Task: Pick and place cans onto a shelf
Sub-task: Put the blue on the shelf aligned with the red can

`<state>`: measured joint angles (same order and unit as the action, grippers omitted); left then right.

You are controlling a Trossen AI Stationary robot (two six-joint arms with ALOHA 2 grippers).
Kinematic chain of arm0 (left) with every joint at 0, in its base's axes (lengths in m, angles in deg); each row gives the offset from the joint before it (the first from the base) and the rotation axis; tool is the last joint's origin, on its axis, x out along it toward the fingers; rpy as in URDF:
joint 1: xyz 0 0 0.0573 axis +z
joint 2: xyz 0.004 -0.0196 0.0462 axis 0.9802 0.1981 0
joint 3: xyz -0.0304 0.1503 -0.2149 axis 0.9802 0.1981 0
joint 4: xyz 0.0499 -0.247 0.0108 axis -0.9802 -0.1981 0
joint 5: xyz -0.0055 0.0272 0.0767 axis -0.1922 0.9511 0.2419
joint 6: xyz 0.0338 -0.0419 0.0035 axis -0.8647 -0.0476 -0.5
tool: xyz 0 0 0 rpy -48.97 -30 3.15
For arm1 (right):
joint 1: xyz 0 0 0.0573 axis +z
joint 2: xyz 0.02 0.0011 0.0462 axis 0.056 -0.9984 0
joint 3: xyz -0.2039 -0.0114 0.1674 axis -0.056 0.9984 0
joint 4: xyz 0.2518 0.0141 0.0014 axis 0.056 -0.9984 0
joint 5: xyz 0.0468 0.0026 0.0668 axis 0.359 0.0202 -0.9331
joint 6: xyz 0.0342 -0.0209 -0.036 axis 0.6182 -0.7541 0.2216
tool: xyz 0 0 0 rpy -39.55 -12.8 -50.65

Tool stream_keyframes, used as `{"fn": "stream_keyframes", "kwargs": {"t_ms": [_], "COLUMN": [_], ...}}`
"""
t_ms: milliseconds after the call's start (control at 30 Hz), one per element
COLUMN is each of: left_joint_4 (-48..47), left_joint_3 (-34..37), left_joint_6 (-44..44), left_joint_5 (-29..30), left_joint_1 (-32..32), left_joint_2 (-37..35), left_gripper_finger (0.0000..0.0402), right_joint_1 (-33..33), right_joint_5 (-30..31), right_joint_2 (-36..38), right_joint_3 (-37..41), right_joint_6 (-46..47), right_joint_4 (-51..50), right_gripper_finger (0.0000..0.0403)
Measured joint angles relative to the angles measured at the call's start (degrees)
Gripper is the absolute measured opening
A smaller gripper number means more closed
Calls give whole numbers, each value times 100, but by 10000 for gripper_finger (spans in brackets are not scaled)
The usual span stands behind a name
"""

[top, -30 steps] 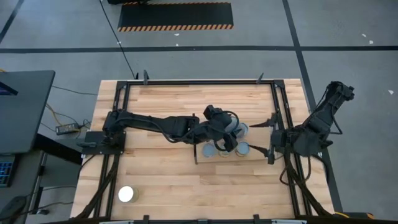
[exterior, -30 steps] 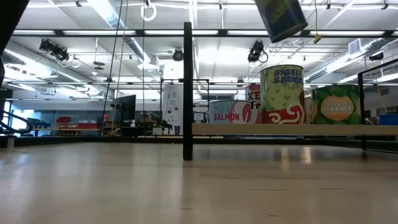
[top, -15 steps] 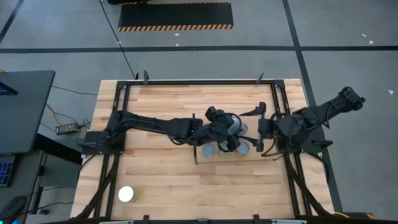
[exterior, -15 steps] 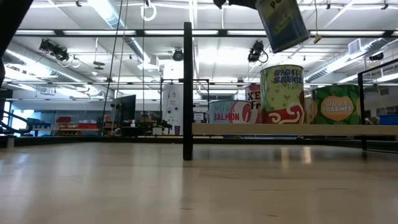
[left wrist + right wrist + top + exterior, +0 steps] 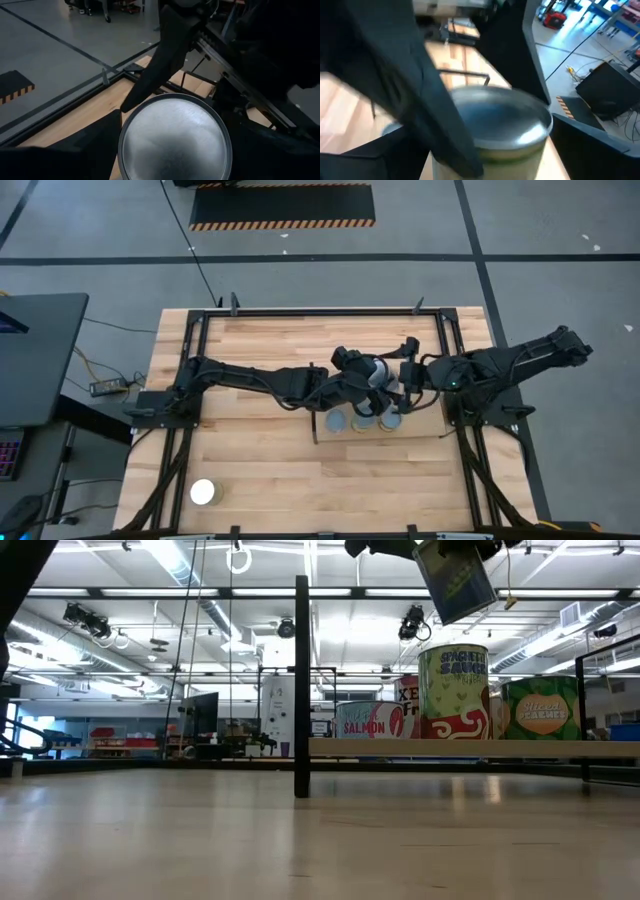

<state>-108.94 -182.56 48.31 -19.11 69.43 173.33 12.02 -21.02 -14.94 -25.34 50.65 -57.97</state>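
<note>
Above the shelf (image 5: 470,748), near the middle of the counter (image 5: 260,470), the left gripper (image 5: 372,376) is clamped on a can (image 5: 455,580) and holds it tilted in the air. The right gripper (image 5: 408,374) sits just beside that can; its fingers are wide apart. Three cans (image 5: 362,423) stand in a row on the shelf below. One white-topped can (image 5: 203,492) stands well apart, near the counter's left front corner.
</note>
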Motion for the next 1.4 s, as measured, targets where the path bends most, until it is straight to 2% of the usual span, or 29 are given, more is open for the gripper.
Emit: {"fn": "stream_keyframes", "kwargs": {"t_ms": [233, 600, 800, 1167, 1267, 1400], "left_joint_4": [-7, 13, 22, -53, -198, -847], "left_joint_3": [0, -2, -2, 5, -9, 6], "left_joint_6": [4, -30, -398, -785, -794, -784], "left_joint_5": [8, 18, -31, -232, -175, 30], "left_joint_1": [-2, 0, -2, -139, -237, -417], "left_joint_2": [-1, -13, -13, -195, -362, -575], "left_gripper_finger": [321, 324, 350, 354, 354, 354], "right_joint_1": [-21, -21, 9, 177, 239, 381], "right_joint_5": [-34, -37, -90, -40, -42, -36], "right_joint_2": [18, -5, -5, 90, 214, 481], "right_joint_3": [4, 7, 7, 2, 2, 0], "right_joint_6": [-6, 173, 404, 628, 647, 731], "right_joint_4": [301, 358, 262, -13, -59, -159], "right_gripper_finger": [384, 319, 326, 324, 324, 324]}}
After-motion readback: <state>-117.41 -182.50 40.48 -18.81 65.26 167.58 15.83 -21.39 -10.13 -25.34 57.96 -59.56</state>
